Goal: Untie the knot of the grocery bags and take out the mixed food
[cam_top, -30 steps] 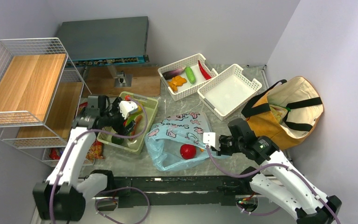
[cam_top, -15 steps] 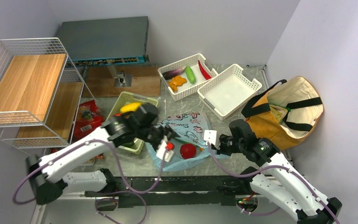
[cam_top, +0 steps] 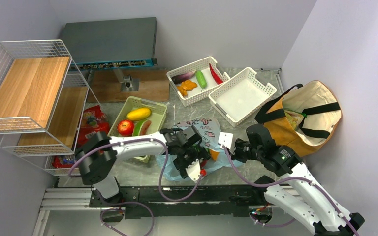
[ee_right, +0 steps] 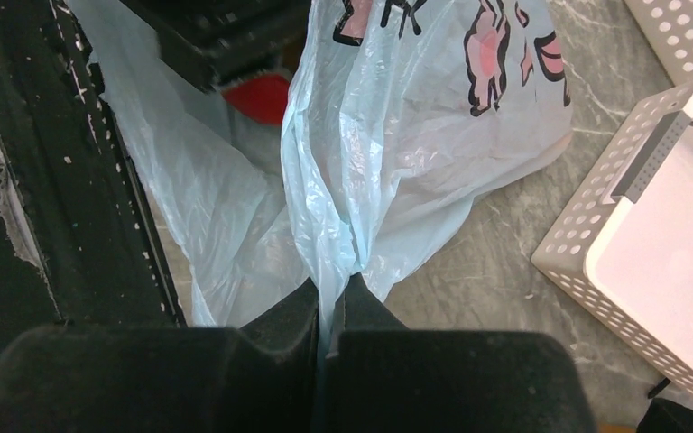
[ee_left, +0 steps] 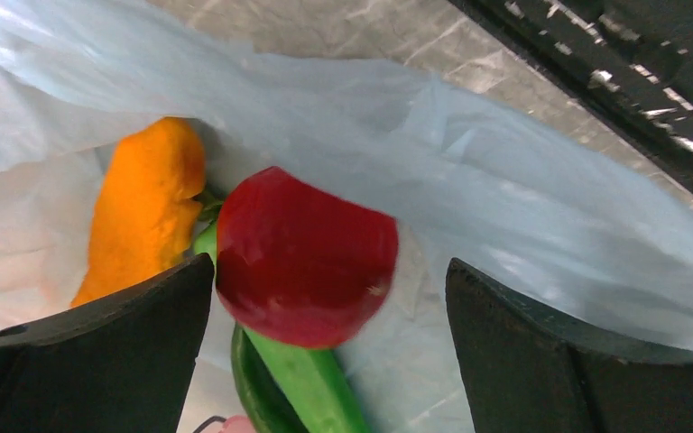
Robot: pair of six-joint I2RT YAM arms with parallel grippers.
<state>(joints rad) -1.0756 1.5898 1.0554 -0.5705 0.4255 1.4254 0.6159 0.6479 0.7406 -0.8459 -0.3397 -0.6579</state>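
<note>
Right gripper [ee_right: 329, 305] pinches the blue bag [ee_right: 415, 180] edge at bottom centre to keep the mouth open. Left gripper [ee_left: 329, 284] is spread either side of the red fruit [ee_left: 300, 254].

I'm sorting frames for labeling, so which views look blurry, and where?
Left wrist: the red apple has a motion-smeared right edge, and the fingers are soft. Right wrist: its fingers are out of focus, while print on the light-blue bag is crisp. Top external: sharp, evenly lit.

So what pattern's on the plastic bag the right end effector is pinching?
Pale blue plastic bag, pink and black print; clearest in right wrist view.
</note>
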